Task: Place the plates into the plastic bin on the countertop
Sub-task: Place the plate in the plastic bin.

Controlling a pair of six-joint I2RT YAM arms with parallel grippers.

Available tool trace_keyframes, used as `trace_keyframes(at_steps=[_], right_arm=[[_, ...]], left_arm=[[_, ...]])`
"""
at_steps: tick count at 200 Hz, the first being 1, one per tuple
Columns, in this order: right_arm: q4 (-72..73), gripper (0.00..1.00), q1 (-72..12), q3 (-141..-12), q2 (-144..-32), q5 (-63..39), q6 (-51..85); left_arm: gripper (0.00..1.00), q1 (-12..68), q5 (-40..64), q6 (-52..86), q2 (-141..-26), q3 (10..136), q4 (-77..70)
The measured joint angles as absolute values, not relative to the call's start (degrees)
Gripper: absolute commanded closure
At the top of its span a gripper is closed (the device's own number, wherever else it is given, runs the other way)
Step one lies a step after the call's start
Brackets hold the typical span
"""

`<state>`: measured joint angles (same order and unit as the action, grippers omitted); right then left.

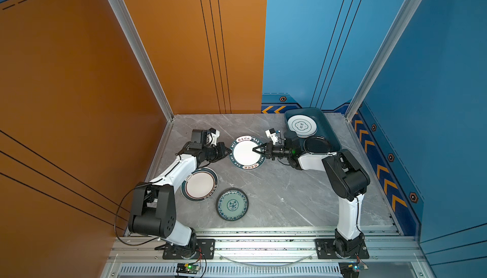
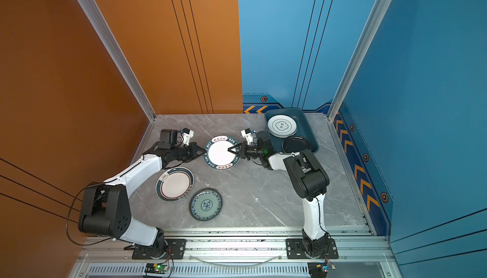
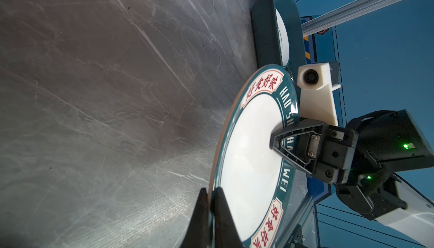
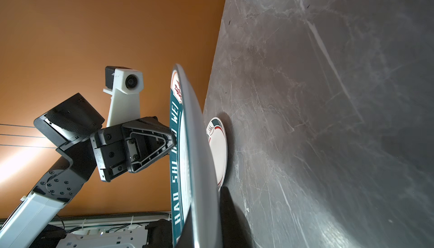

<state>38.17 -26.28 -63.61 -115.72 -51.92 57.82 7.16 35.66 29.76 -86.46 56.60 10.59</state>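
In both top views we see two robot arms meeting over a grey marble countertop (image 1: pixel 276 192), each reaching one round lettered plate (image 1: pixel 243 156) (image 2: pixel 220 155) from opposite sides. The plate has a white centre and a dark-green rim with red characters and white letters (we can read HAO SHI and WEI).

The right gripper (image 1: pixel 255 149) is closed on the rim, one finger over the plate's face and one beneath it. The right wrist view shows the plate lifted clear of the counter.

The left gripper (image 1: pixel 228 153) meets the opposite rim. In the left wrist view its two black fingers (image 3: pixel 202 214) stand slightly apart with the rim between them, and we cannot tell whether they press it.

Behind the right fingers, past that arm's wrist, sits the dark teal plastic bin (image 1: pixel 326 124). It holds a white plate (image 1: pixel 302 126) with a green emblem and, beside it, a black plate (image 1: pixel 317 144).

Back from the left fingers, beside that forearm, a green-rimmed plate (image 1: pixel 199 184) lies flat on the counter. A teal floral plate (image 1: pixel 232 204) lies just beside it.
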Motion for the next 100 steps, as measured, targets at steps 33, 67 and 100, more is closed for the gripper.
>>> trace_keyframes(at_steps=[33, 67, 100], right_arm=[[28.2, 1.0, -25.9, -64.7, -114.8, -50.2, 52.0], [6.2, 1.0, -22.3, -71.9, -109.8, -43.8, 40.0], [-3.7, 1.0, -14.2, -78.7, -104.2, -40.1, 35.3]], left_arm=[[0.2, 7.6, 34.8, 27.9, -84.0, 56.7, 13.1], [0.02, 7.3, 31.9, 26.7, -79.4, 56.8, 15.5], [0.02, 5.3, 26.7, 26.6, -73.8, 55.1, 16.2]])
